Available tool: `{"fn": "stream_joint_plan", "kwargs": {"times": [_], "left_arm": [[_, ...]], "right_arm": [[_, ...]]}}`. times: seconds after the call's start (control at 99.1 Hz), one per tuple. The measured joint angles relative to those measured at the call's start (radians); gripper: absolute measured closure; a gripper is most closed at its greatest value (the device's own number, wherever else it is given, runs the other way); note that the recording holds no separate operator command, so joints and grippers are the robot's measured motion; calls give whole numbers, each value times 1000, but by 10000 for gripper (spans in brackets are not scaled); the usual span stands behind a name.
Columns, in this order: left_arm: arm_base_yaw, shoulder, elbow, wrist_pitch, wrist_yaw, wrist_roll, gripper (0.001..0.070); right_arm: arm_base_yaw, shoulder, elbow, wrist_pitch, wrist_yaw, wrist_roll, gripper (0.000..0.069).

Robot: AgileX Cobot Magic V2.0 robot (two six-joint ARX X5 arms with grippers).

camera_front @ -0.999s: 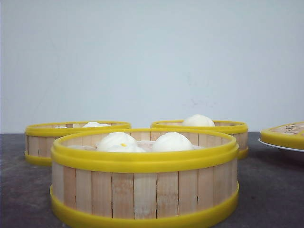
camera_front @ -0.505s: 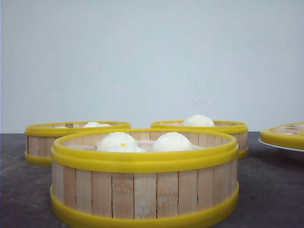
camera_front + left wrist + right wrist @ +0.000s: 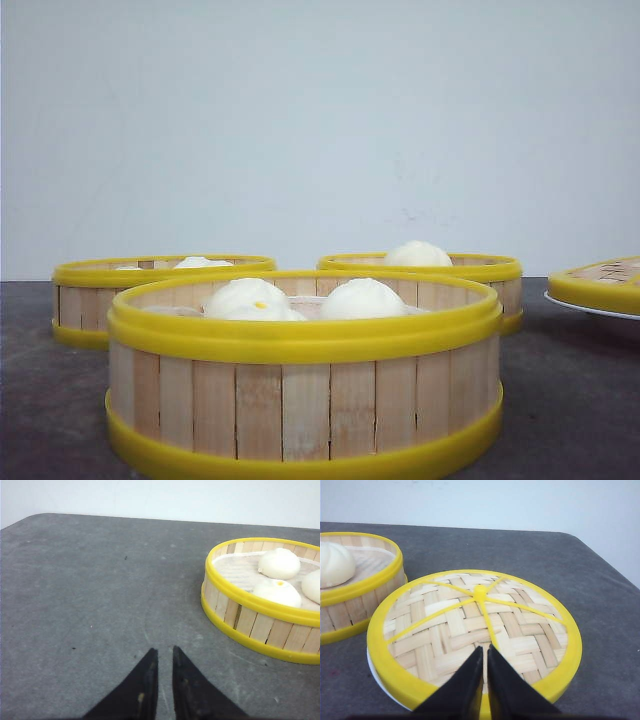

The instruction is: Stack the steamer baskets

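Nothing has moved since the earlier front views: all three baskets, the lid and the plate sit exactly where they were, and no arm has entered that view.

Largest in the front view is the nearest round bamboo-slat steamer basket with thick yellow rims (image 3: 303, 375), at 6 o'clock on the dark grey table (image 3: 570, 400), holding white steamed buns (image 3: 300, 299); two show clearly, one with a yellow dot. Behind it, at 9 o'clock, stands a second identical steamer basket (image 3: 160, 297), only the tops of its buns showing above the rim. At 1 o'clock stands the third steamer basket (image 3: 440, 275), with one bun (image 3: 417, 254) rising above its rim. None touches another; stacking has not begun. At 3 o'clock the flat woven bamboo lid with a yellow rim (image 3: 602, 283) rests on a white plate (image 3: 590, 308).

The left gripper (image 3: 162, 652) hovers over bare table, its black fingers nearly together with a thin gap, holding nothing; a basket of three buns (image 3: 265, 600) lies near it. The right gripper (image 3: 485, 650) hangs above the lid (image 3: 475, 630), likewise almost closed and empty.

To start well, I judge the jaws should spread wide, take a basket by opposite rims, keep it level so the buns stay put, and seat it rim on rim.
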Motion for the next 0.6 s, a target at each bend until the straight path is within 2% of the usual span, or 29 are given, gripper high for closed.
{"fn": "stream_joint_plan", "kwargs": {"times": [0.192,0.303,0.384,0.454,0.595], "left_arm": [[0,0,0,0,0,0,684],[0,0,0,0,1,-14,684],[0,0,0,0,2,-66,683],[0,0,0,0,4,-142,683],[0,0,0,0,4,-277,683]], "right_arm": [[0,0,0,10,-3,10,681],[0,0,0,26,-42,81,681],[0,0,0,39,-91,175,681],[0,0,0,47,-133,271,681],[0,0,0,46,-143,377,681]]}}
